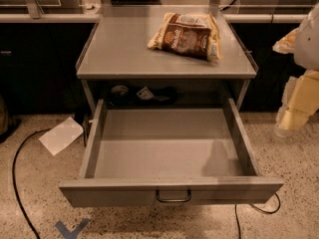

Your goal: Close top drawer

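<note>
open top drawer: stiff metal, best pushed flat at front centre

the top drawer (pixel 167 153) fills the lower middle of the frame, pulled far out from under the desk (pixel 124 49), its front panel (pixel 114 193) nearest the bottom edge. my tool (pixel 295 114) hangs at the right edge of the frame, level with the drawer's back corner and apart from it. it is cut off by the frame, but it is released.

i judge the drawer stiff and not fragile: grey sheet metal with a shallow tray. the tray looks empty, so it should be light and slide easily. the smooth front may be slippery, so a push that lands off-centre could skate sideways or rack the drawer. i would press on the front panel at its middle, just above the small wire handle (pixel 173 196), and not grip anything; the handle is thin and more use for pulling.

in looks it is wide and plain, with low side walls, a bare matte floor and a tall front whose loop handle sits low at the centre. on the desk above lies a snack bag (pixel 187 34), well clear of the drawer's path.
</note>
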`<action>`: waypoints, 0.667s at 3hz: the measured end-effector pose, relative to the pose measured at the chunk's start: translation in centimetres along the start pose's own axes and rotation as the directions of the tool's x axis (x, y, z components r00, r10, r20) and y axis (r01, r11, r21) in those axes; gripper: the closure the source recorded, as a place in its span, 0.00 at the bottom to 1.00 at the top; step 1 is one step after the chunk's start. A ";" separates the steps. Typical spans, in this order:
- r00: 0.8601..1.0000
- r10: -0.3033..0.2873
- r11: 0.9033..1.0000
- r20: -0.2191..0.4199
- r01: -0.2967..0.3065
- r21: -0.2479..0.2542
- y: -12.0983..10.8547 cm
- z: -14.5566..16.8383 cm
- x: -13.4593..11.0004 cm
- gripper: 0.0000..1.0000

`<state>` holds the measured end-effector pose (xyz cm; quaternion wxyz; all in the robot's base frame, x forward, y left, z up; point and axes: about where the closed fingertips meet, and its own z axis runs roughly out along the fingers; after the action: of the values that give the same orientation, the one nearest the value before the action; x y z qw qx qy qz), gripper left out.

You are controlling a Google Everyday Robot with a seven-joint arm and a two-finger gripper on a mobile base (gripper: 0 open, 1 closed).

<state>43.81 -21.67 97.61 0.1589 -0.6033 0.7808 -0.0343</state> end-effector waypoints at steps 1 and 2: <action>1.000 0.000 1.000 0.000 0.000 0.000 0.0 0.0 0.0 0.00; 1.000 0.004 1.000 0.029 -0.004 0.004 0.3 0.6 0.1 0.00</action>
<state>43.70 -21.56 96.99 0.1716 -0.6020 0.7794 -0.0268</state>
